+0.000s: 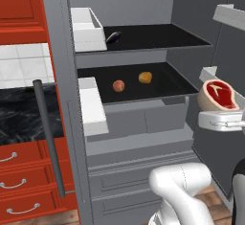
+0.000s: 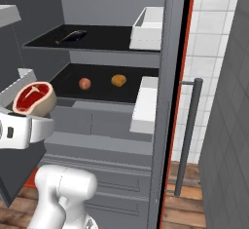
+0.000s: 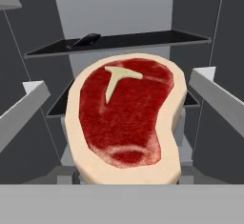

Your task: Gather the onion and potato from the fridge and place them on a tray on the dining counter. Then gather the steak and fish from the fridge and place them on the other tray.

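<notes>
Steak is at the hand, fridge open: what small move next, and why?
Probably back the steak straight out of the fridge toward the dining counter. It stands upright at the gripper, apparently held, already forward of the shelves; the fish remains on the upper shelf.

red steak [image 3: 126,118] upright before open fridge [image 1: 143,123], fish [image 1: 113,37] top shelf

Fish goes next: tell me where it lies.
The fish lies on the fridge's upper black shelf, left base view, beside the white door bin.
</notes>
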Tool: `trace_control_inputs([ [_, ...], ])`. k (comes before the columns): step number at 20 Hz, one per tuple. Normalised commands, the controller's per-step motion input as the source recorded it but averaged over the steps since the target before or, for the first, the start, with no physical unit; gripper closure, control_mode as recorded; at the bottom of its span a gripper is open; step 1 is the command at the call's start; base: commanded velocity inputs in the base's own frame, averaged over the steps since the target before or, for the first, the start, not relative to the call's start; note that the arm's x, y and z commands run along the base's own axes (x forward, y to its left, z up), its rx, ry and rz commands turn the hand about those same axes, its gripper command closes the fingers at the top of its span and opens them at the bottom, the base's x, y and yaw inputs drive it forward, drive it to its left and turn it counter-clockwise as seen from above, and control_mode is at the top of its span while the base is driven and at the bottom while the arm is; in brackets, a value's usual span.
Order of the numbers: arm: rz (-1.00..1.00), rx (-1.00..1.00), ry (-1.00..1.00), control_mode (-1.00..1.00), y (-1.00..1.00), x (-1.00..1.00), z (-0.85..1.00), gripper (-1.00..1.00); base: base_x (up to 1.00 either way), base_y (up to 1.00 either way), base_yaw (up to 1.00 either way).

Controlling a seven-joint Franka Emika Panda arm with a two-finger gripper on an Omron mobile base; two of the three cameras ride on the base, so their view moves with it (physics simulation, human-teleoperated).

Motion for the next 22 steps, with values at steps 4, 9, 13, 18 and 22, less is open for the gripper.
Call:
trace_control_inputs([
  [4, 0.00, 0.00, 0.02, -1.00, 0.00, 0.00, 0.00, 1.00, 0.00, 0.00, 0.00],
  [9, 0.00, 0.00, 0.00, 1.00, 0.00, 0.00, 0.00, 1.00, -0.04, 0.00, 0.00],
  [13, 0.00, 0.00, 0.00, 1.00, 0.00, 0.00, 0.00, 1.00, -0.36, 0.00, 0.00],
  [18, 0.00, 0.00, 0.00, 1.00, 0.00, 0.00, 0.00, 1.00, -0.57, 0.00, 0.00],
  [22, 0.00, 0.00, 0.00, 1.00, 0.00, 0.00, 0.00, 1.00, -0.56, 0.00, 0.00],
])
